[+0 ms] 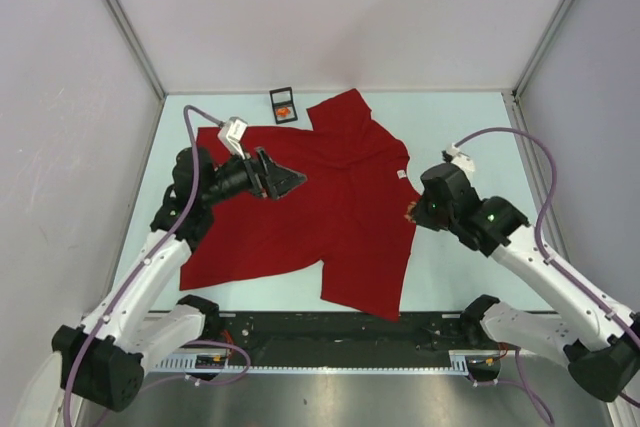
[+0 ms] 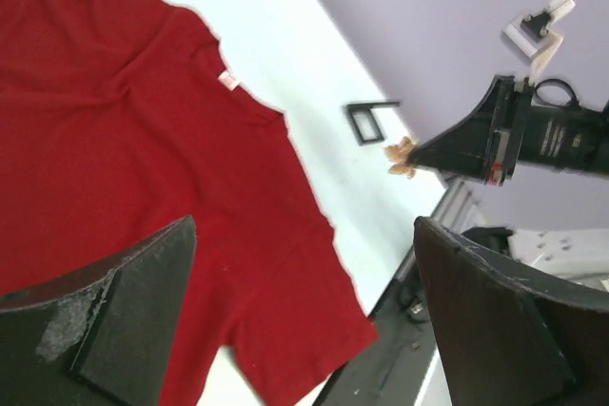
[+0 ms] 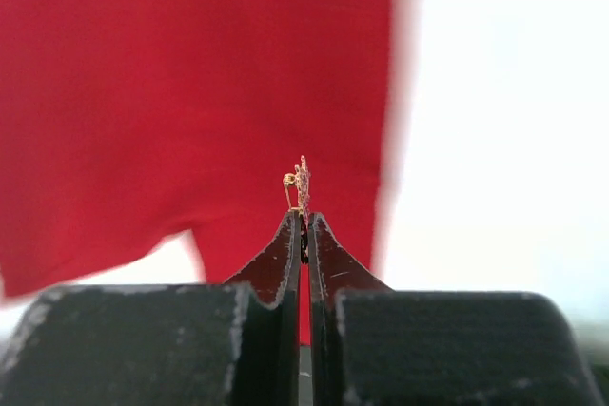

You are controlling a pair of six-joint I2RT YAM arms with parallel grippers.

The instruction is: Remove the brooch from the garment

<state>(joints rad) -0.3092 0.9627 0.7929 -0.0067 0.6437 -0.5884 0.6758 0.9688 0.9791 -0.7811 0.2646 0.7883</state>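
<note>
One thin gold brooch (image 3: 301, 183), soft red garment (image 1: 330, 207)

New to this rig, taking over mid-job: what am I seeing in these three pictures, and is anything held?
Two robot arms stand at the near edge of a table. The overhead picture looks down from behind them; the other two come from cameras on each wrist, so the dark wedges there are that arm's own fingers. A red T-shirt lies spread out, with a small black case at the far edge. The right gripper is shut on a small gold brooch, held clear of the cloth. The left gripper is wide open above the shirt, holding nothing.
</note>
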